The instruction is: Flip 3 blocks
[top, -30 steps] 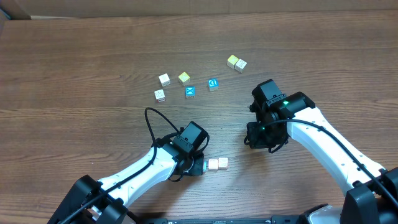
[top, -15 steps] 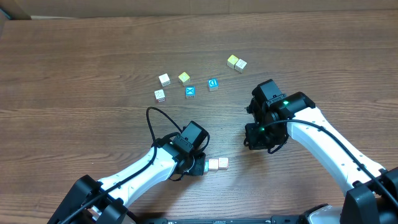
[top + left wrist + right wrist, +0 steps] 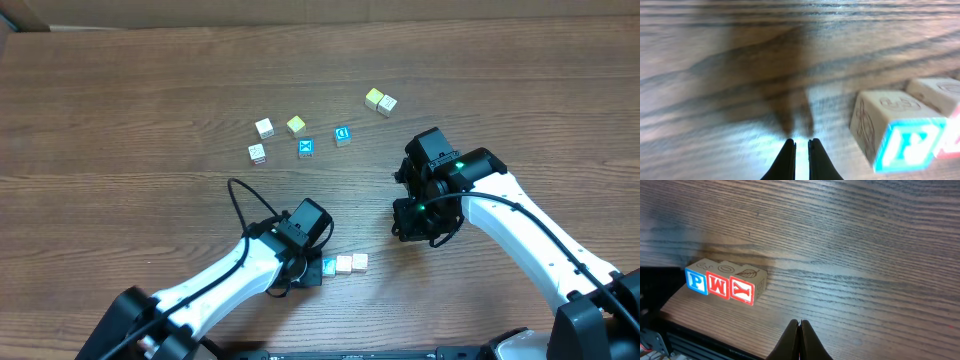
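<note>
Wooden and tiny, the three blocks lie in a touching row on the desk, low in the middle of the overhead frame. In the right wrist view the row sits at the left of the frame, close to the desk's dark edge. It runs from the P block with its blue face, to the W block in red, to a third block, also printed red, whose letter I cannot read for certain. Their tops are plain wood with faint line drawings. The left claw has its two dark fingers pressed almost together, only a thin slit between them, pinching nothing. Its tips hang over bare wood at the bottom centre of the left wrist view, with the P block to their right, near but not touching. The right claw is likewise pressed together and empty, at the bottom centre of its own view, well apart from the row. Seven other cubes, two of them blue-faced and the rest yellow or pale, lie scattered in the upper middle of the overhead frame, far from the row.
</note>
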